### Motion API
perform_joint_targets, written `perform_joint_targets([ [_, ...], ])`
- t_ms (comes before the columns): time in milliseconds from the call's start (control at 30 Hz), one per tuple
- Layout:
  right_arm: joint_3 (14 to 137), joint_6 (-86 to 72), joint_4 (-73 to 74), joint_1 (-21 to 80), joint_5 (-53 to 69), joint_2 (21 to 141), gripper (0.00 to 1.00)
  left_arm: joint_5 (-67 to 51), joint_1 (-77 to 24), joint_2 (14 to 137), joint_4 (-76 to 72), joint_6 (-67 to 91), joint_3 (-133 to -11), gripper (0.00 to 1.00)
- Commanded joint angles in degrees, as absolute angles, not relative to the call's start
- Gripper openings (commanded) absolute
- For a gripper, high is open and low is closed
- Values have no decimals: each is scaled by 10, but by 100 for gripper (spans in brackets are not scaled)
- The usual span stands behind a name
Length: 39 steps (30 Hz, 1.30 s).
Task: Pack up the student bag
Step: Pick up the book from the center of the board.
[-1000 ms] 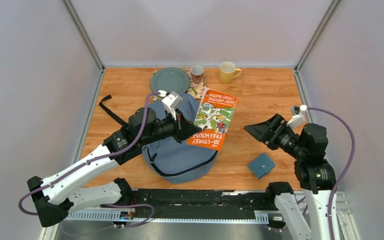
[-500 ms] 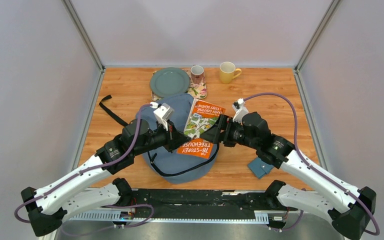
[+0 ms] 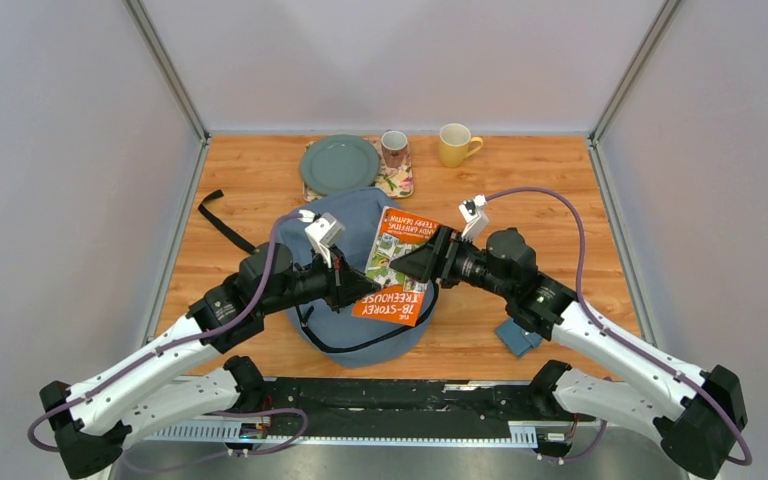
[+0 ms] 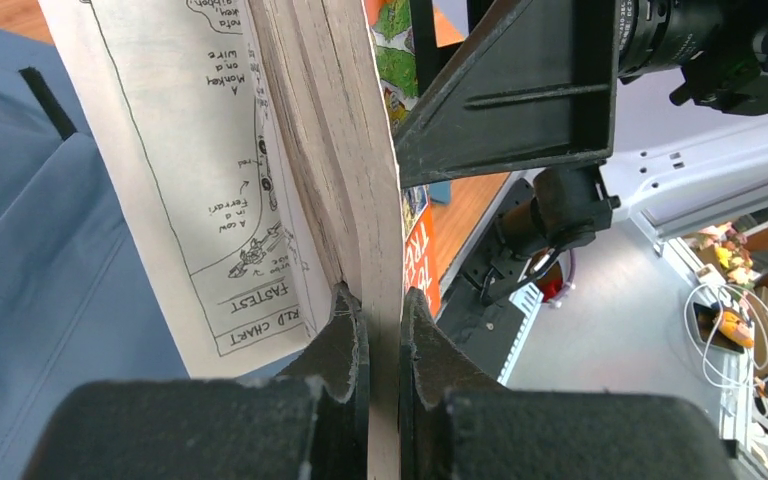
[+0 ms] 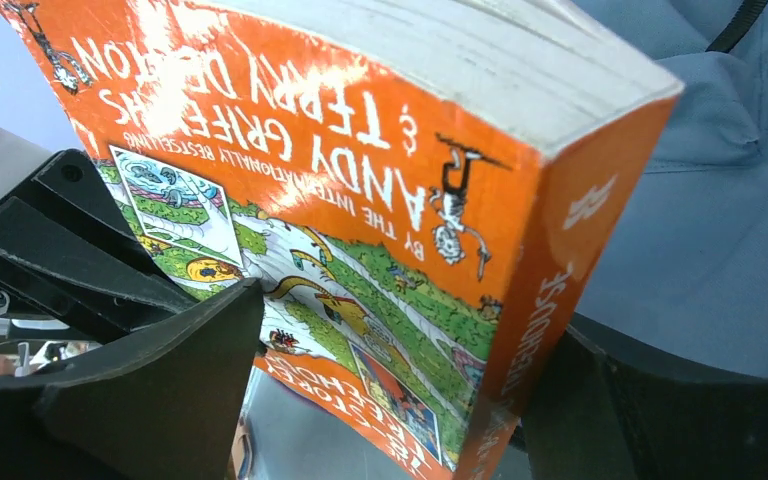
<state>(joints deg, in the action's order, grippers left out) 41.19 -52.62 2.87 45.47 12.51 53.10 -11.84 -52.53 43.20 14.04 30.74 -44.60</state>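
student bag beneath left tool clamped on orange book, right tool spread astride it

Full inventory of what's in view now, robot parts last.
student bag: 1, grey-blue, table centre
book: 1, orange, above bag
plate: 1, teal, far edge
patterned mug: 1, pinkish, beside plate
yellow mug: 1, yellow, far edge
floral mat: 1, multicolour, by patterned mug
wallet: 1, blue, right of bag
strap: 1, black, left of bag
table: 1, wood, underneath everything
left gripper: 1, black, shut on book
right gripper: 1, black, open, fingers astride book
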Motion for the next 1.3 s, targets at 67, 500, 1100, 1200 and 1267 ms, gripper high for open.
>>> perform_joint_targets([
  [67,396,-558,-139,455,188,548,65,-207,-532,434,50,314,-456,0],
  [500,369,-571,-117,456,161,457,0,52,-531,432,192,265,-488,84],
  [1100,370,-564,-193,456,299,446,0,-320,-349,421,-150,443,-353,84],
  [1200,377,-552,-193,457,308,447,0,-382,-345,436,-236,492,-333,84],
  [1267,385,-543,-185,457,315,453,0,-420,-345,447,-294,513,-327,84],
])
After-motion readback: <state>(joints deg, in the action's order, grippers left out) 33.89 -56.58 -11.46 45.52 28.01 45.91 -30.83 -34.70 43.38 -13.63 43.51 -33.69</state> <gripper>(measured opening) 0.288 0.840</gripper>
